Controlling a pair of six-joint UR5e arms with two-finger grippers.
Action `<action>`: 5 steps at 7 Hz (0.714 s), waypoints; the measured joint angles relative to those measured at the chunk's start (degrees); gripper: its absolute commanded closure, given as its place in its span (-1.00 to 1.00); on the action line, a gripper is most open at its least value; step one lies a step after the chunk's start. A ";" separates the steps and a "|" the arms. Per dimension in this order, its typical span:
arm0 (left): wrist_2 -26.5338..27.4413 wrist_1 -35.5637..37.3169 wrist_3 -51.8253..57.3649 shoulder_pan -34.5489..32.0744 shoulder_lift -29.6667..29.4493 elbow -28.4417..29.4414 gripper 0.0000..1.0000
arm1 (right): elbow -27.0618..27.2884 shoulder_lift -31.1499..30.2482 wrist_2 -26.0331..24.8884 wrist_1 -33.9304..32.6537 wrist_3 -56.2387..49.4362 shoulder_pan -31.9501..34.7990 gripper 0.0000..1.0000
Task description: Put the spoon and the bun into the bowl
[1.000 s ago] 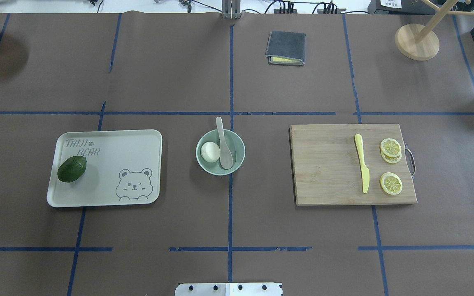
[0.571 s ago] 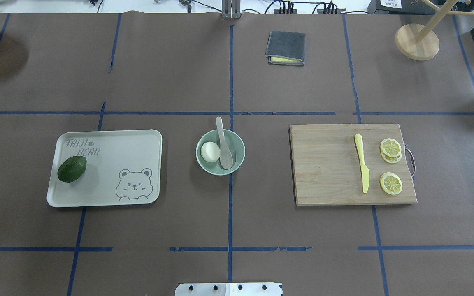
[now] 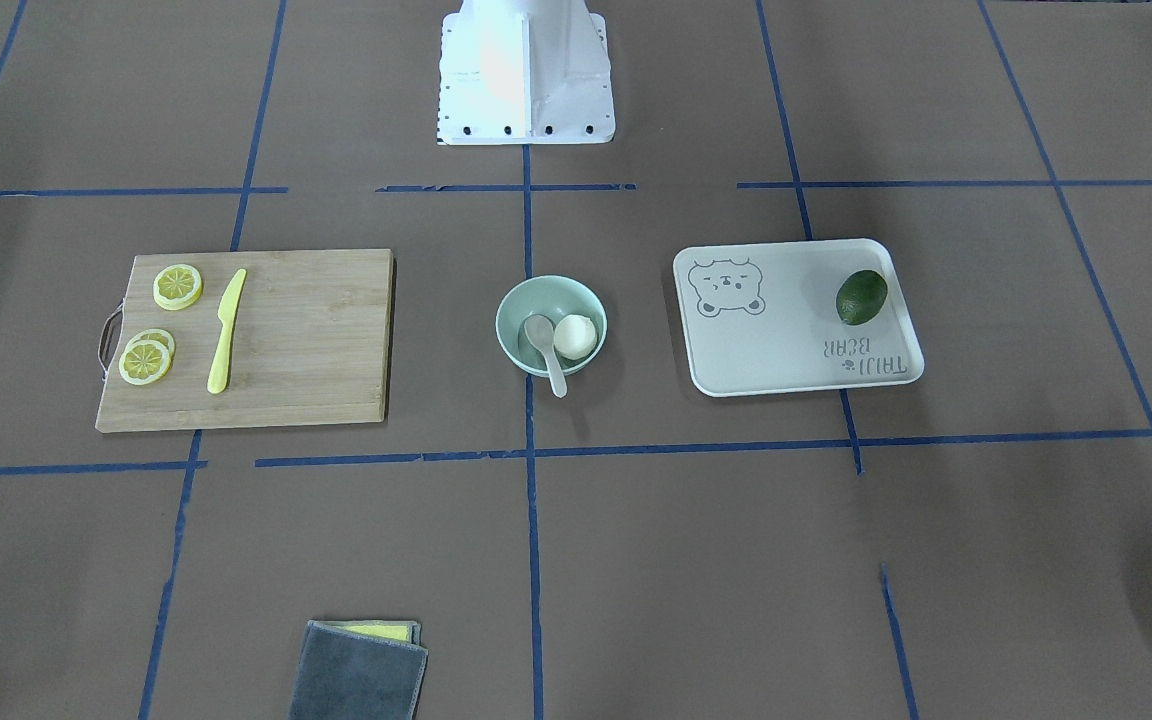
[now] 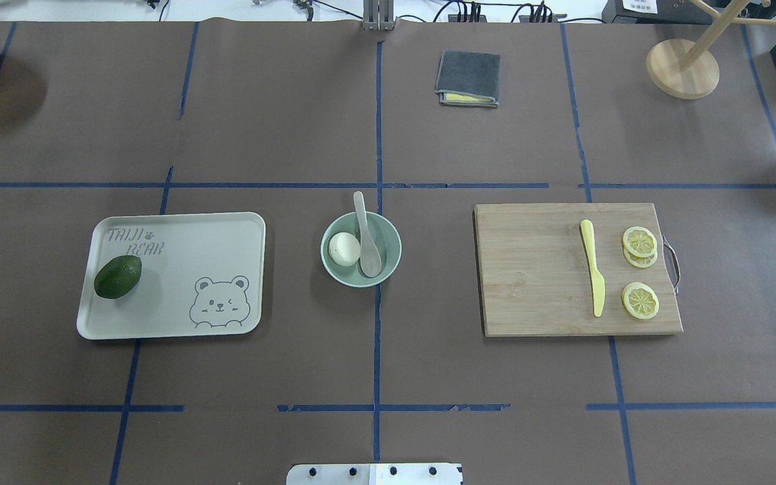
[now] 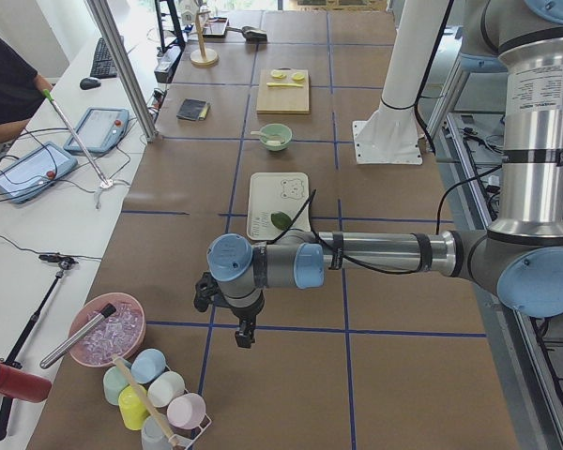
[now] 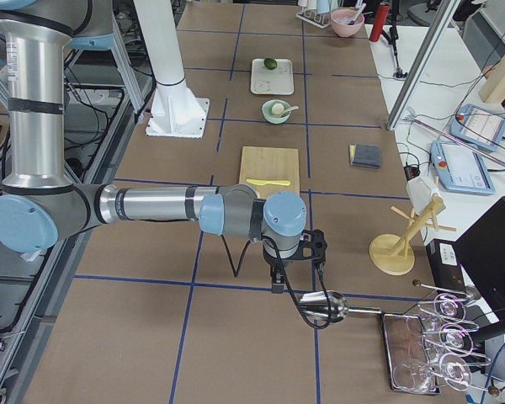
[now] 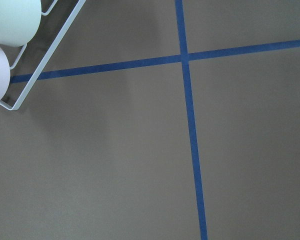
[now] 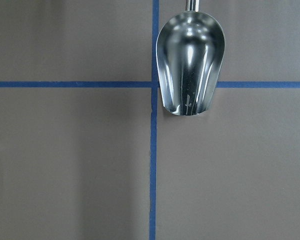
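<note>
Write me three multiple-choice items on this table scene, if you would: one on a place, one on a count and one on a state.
1. Where does the avocado lie?
A. on the cutting board
B. in the bowl
C. on the white tray

2. How many lemon slices are on the cutting board?
A. two
B. three
C. five

3. How does the spoon sit?
A. scoop in the bowl, handle out over the rim
B. wholly on the cutting board
C. upside down on the white tray

Answers:
1 C: the overhead view shows it near the tray's edge, away from the bear drawing.
2 B: one lies alone and two overlap, beside the yellow knife.
3 A: the scoop rests inside next to the bun, and the handle juts past the rim.
</note>
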 measured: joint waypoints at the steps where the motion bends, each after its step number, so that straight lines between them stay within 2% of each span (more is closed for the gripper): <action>1: -0.01 0.08 -0.08 -0.11 -0.01 -0.49 -1.00 | 0.01 0.08 0.02 0.00 0.07 0.00 -1.00; 5: -0.17 0.09 -0.19 -1.38 -0.17 -1.32 -1.00 | 0.07 0.32 0.03 0.03 0.11 -0.05 -1.00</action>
